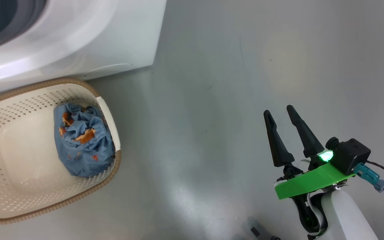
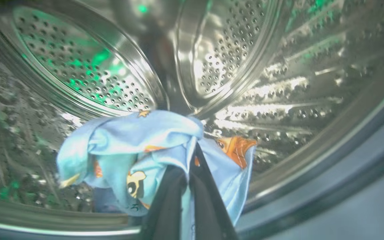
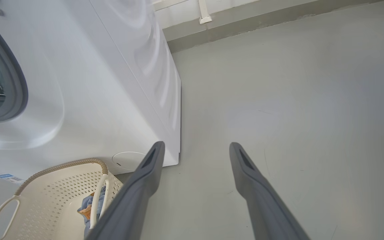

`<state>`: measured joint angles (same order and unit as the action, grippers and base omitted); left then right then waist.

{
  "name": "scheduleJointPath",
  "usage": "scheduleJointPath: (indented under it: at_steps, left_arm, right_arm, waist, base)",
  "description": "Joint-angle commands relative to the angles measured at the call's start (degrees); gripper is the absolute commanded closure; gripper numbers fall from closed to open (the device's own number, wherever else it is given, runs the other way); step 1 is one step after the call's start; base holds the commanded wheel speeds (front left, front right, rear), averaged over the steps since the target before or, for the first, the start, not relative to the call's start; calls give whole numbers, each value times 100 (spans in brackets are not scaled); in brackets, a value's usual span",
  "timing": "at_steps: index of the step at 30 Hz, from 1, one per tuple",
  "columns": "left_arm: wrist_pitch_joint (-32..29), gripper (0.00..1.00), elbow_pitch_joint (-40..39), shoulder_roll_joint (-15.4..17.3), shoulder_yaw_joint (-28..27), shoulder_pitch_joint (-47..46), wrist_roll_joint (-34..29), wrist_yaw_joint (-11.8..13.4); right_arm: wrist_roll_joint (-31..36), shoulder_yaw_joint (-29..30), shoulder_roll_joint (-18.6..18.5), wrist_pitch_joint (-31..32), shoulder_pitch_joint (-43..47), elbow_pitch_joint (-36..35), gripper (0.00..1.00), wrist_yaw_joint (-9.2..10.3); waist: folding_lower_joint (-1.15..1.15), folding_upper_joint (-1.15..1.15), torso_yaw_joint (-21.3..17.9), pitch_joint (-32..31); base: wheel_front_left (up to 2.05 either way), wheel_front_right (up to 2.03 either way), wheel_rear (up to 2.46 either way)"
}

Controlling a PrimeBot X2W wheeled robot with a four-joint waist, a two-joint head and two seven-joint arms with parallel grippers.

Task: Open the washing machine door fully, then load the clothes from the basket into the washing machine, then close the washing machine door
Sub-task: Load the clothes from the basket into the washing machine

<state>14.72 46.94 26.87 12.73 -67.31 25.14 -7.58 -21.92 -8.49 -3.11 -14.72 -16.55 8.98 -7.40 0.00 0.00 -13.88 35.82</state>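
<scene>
The big white front-loading washing machine (image 1: 78, 40) stands on the smooth grey floor (image 1: 228, 100), with its round opening and grey rubber gasket (image 3: 15, 83) in sight. Inside is the perforated steel drum (image 2: 232, 50), shiny and with much free room around and behind the load.

The small cream-white perforated plastic basket (image 1: 12, 116) with a brown woven-look rim sits on the floor, just in front of the machine and almost touching its lower front. To the right of the basket and the machine's corner the floor is wide and bare.

The right gripper (image 1: 278, 110) hangs over this bare floor, well apart from the basket. Its two dark fingers stand wide and hold nothing.

The left gripper (image 2: 192, 166) is inside the drum. Its fingers are pressed together and pinch a light blue garment with orange and cream prints (image 2: 128, 146), which hangs around the fingertips above the drum's bottom, near the front lip.

A crumpled bundle of blue fabric with orange patches (image 1: 82, 140) lies in the basket, against its right end wall, nearest the right gripper.
</scene>
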Motion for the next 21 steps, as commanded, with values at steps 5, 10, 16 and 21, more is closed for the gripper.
scheduleJointPath:
  at_steps: [5,10,16,21]
  left_arm:
    - [28,94,627,200,373,-191,19,9]
    - [8,1,1169,160,1027,-429,454,9]
    - [10,0,1346,167,1523,-447,1017,9]
    - [18,0,1311,155,1779,-382,1348,9]
  right_arm:
    - [-74,-130,24,-28,71,-140,0,-9]
    - [-78,-146,24,-28,31,-107,0,-9]
    - [-60,-118,24,-28,23,-86,0,-9]
    - [-14,-58,24,-28,26,-73,0,-9]
  waist:
    - [0,0,-13,32]
    - [0,0,47,-8]
    - [0,0,137,-78]
    - [0,0,235,-142]
  base:
    - [0,0,0]
    - [0,0,0]
    - [0,0,0]
    - [0,0,0]
